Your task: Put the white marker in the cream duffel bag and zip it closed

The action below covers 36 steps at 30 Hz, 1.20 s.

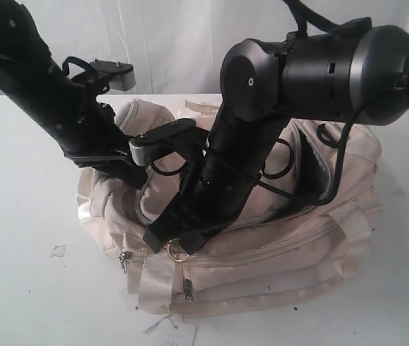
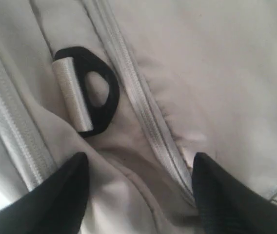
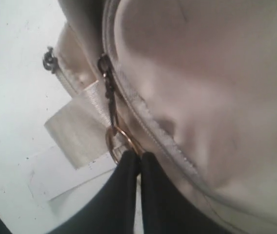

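The cream duffel bag (image 1: 291, 238) lies in the middle of the white table, with both arms over it. My right gripper (image 1: 173, 241) (image 3: 140, 158) is shut on the copper ring (image 1: 178, 252) (image 3: 117, 141) of the grey zipper pull on the bag's near side. My left gripper (image 1: 132, 175) (image 2: 139, 168) stands open at the bag's left end. Its fingers (image 2: 55, 195) straddle a fold of cream fabric and the zipper (image 2: 143, 114), close to a black end ring (image 2: 99, 92). The white marker is out of view.
A white paper hang tag (image 1: 172, 333) (image 3: 65, 175) lies on the table (image 1: 17, 216) at the bag's front. A front-pocket zipper pull (image 1: 188, 288) and another pull (image 1: 124, 258) hang on the near side. A small scrap (image 1: 57, 251) lies to the left.
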{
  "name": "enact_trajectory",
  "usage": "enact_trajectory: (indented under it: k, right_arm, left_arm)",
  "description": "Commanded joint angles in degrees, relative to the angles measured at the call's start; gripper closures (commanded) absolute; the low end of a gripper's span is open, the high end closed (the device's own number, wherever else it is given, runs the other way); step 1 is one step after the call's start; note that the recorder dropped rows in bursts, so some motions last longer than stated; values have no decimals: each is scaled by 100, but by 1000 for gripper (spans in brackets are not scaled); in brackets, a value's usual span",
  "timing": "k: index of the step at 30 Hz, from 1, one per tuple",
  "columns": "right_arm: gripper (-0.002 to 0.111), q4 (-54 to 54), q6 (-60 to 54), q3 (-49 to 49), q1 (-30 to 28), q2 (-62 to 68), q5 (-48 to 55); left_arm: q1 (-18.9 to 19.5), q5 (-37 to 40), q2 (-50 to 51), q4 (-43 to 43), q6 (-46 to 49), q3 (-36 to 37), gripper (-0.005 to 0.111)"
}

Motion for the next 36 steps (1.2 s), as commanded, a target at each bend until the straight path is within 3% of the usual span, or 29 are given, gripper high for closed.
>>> enact_trajectory:
  k: [1, 19, 22, 29, 36]
  right_arm:
    - [108, 11, -46, -22, -4, -54, -147]
    - [108, 120, -46, -22, -4, -219, -604]
    - [108, 120, -46, -22, -4, -282, -720]
    - [108, 120, -46, -22, -4, -289, -871]
    - [108, 108, -46, -22, -4, -289, -784]
  left_arm:
    - [-39, 134, 93, -479, -90, 39, 42]
    - [-39, -505, 480, -655, -451, 39, 43]
    - [-39, -547, 582, -655, -430, 39, 51]
    - [-39, -641, 573, -655, -189, 39, 106]
    - [-26, -914, 573, -590, -64, 39, 107]
